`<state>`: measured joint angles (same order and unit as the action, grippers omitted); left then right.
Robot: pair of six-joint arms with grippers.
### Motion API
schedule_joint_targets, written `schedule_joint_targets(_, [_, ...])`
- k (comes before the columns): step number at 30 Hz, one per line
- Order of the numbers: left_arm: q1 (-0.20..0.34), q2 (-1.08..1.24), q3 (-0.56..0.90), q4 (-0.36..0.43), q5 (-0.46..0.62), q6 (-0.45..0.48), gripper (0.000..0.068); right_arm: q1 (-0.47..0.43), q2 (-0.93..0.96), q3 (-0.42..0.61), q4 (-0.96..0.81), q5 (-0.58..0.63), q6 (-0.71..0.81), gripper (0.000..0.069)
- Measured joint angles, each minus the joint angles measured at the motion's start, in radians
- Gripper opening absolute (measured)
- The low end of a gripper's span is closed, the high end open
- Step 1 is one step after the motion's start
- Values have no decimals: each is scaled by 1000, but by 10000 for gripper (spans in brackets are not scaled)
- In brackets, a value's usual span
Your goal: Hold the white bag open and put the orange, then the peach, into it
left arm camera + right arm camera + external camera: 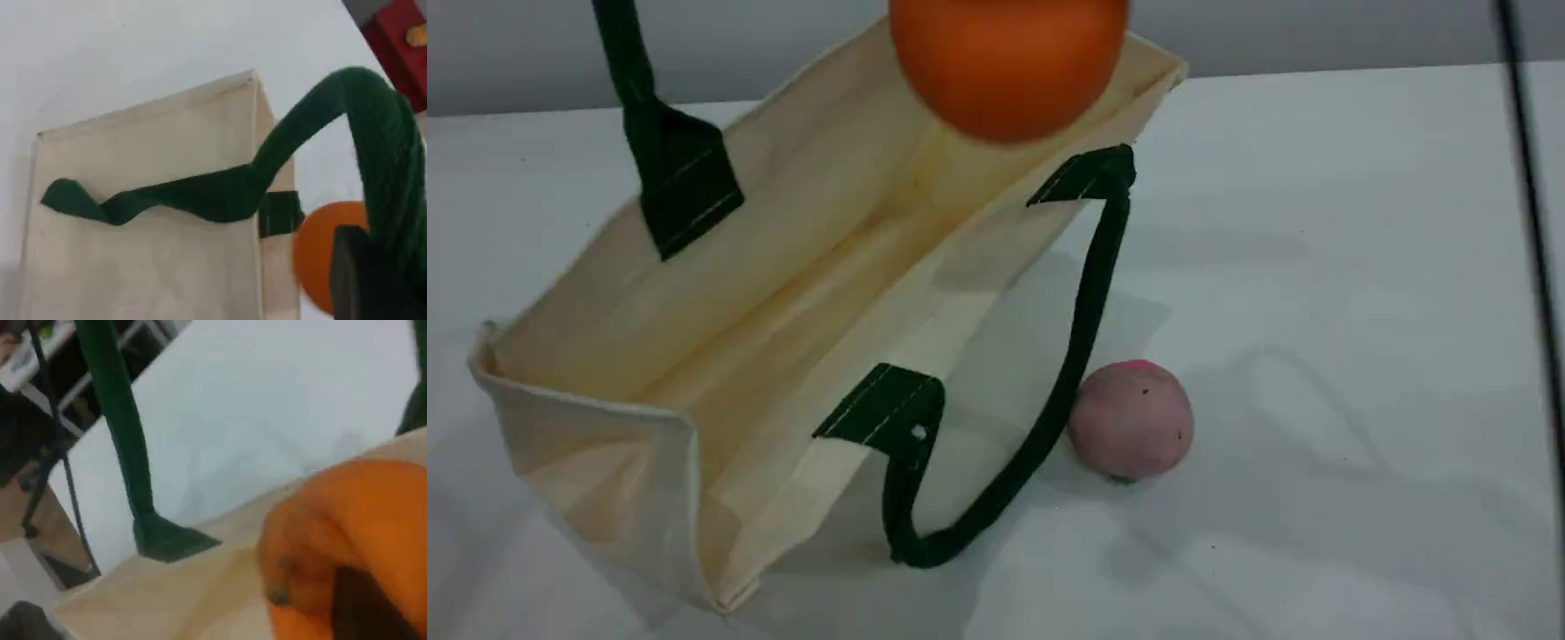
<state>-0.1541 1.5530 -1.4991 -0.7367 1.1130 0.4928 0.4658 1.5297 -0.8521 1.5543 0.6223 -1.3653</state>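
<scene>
The white bag (720, 302) stands open on the table, its mouth toward the camera. One dark green handle (636, 98) is pulled straight up out of the scene view's top edge. In the left wrist view that handle (373, 127) runs down into my left gripper (373, 280), which is shut on it. The other handle (1080, 329) hangs down the bag's near side. The orange (1009, 62) hangs above the bag's far end. Close up, the orange (353, 527) sits in my shut right gripper (363, 607). The peach (1131, 420) lies on the table, right of the hanging handle.
A thin dark cable (1529, 178) runs down the right side of the scene view. A red block (400, 40) shows beyond the table in the left wrist view. The table edge and dark stands (47, 473) show at the left of the right wrist view.
</scene>
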Motion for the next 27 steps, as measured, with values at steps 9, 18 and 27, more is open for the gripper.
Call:
schedule_joint_targets(9, [0,0,0,-6,8,0,69,95,142,-4,190,-58,-163,24])
schedule_joint_targets(18, [0,0,-1,-52,25,25,69,95,281,-99,192,-37,-206,37])
schedule_joint_targets(27, [0,0,-1,-52,30,26,69,174,392,-175,194,-63,-205,72])
